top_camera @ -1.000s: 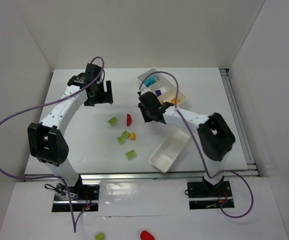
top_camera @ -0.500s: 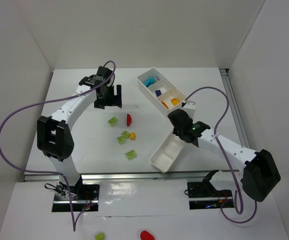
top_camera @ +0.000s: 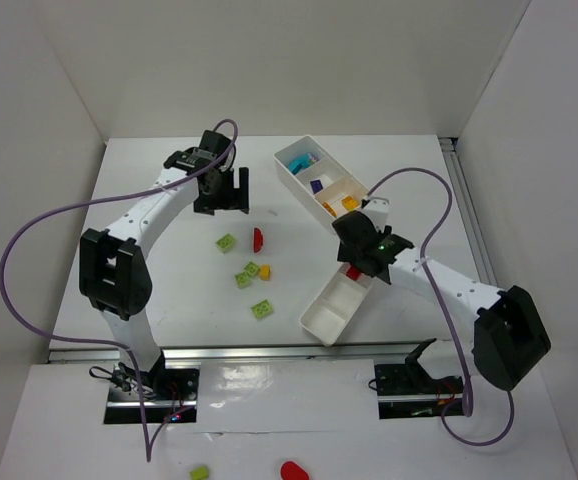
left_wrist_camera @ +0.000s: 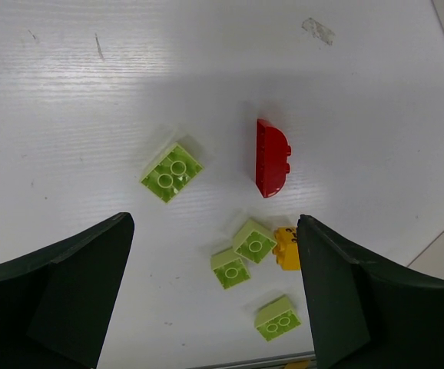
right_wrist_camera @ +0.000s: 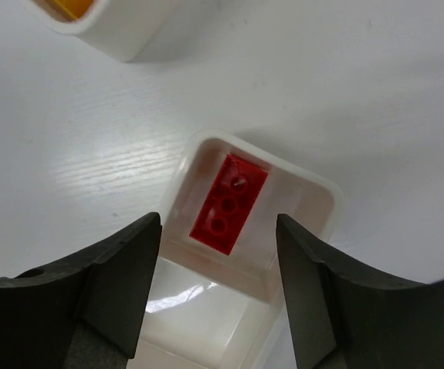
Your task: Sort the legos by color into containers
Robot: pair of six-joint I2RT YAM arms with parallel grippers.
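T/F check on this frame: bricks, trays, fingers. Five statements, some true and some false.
1. A red brick lies in the near tray's end compartment. True.
2. The right fingers clamp that brick. False: they stand apart, clear of it.
3. Four lime bricks lie on the table. True.
4. The left fingers hold the rounded red brick. False: they are open and empty; it lies on the table.
5. The far tray is empty. False: it holds a teal brick, a purple brick and orange bricks.
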